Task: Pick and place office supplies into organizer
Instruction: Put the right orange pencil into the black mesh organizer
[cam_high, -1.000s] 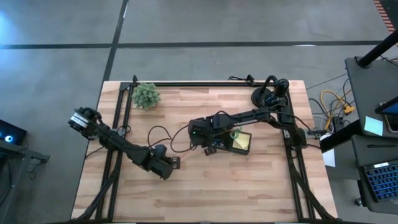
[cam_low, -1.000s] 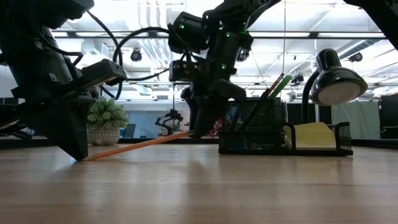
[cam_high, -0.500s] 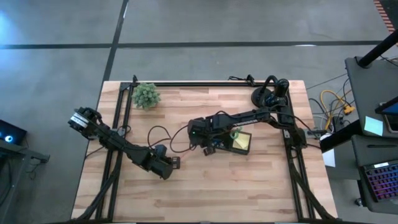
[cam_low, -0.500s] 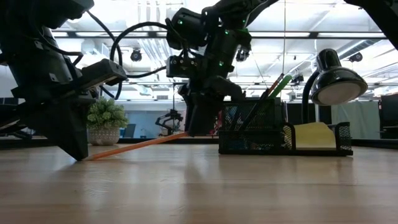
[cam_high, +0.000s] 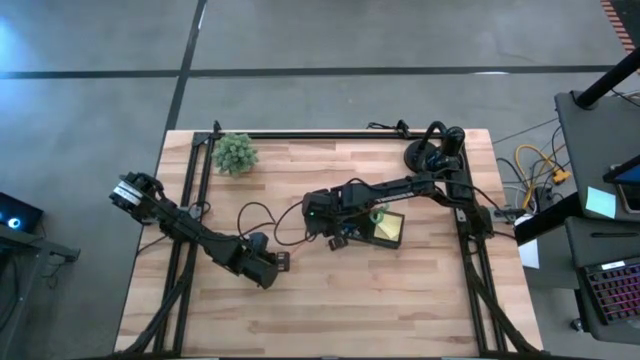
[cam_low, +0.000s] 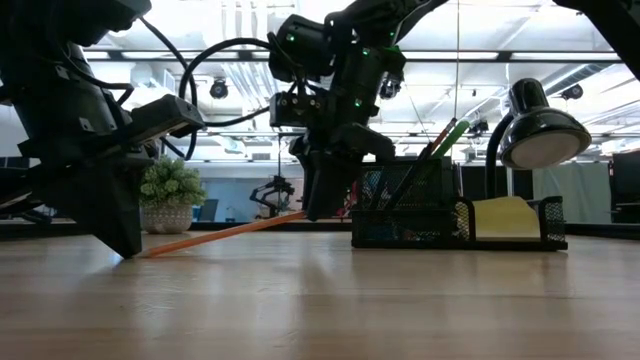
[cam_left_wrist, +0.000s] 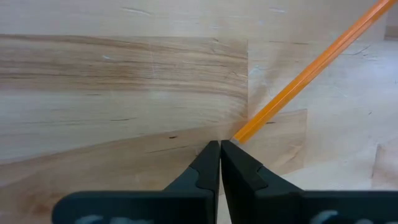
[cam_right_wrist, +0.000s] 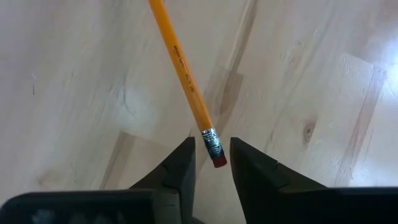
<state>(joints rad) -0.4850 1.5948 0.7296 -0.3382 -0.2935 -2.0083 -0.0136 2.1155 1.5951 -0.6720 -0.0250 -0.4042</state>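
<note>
An orange pencil (cam_low: 220, 234) slants across the table's middle. Its low end is at my left gripper (cam_left_wrist: 220, 144), which is shut down at the table top (cam_low: 125, 245). Its raised eraser end (cam_right_wrist: 216, 155) stands between the open fingers of my right gripper (cam_right_wrist: 211, 146), which points down (cam_low: 315, 210); I cannot tell whether they touch it. The black mesh organizer (cam_low: 455, 225) stands just right of my right gripper. It holds a yellow sticky pad (cam_low: 505, 215), upright pens and a green-handled item (cam_low: 447, 133). My left gripper is shut on the pencil's low end (cam_left_wrist: 239, 135), pinched at the very ends of its two fingers. The fingers come from above, slanting down, at a wide angle to the pencil. The pencil's low end is at the table and the rest rises toward my right gripper.
A black desk lamp (cam_low: 540, 135) stands behind the organizer at the far right (cam_high: 430, 150). A small green plant (cam_high: 235, 153) stands at the far left. Bare wood lies along the near side (cam_high: 330, 310).
</note>
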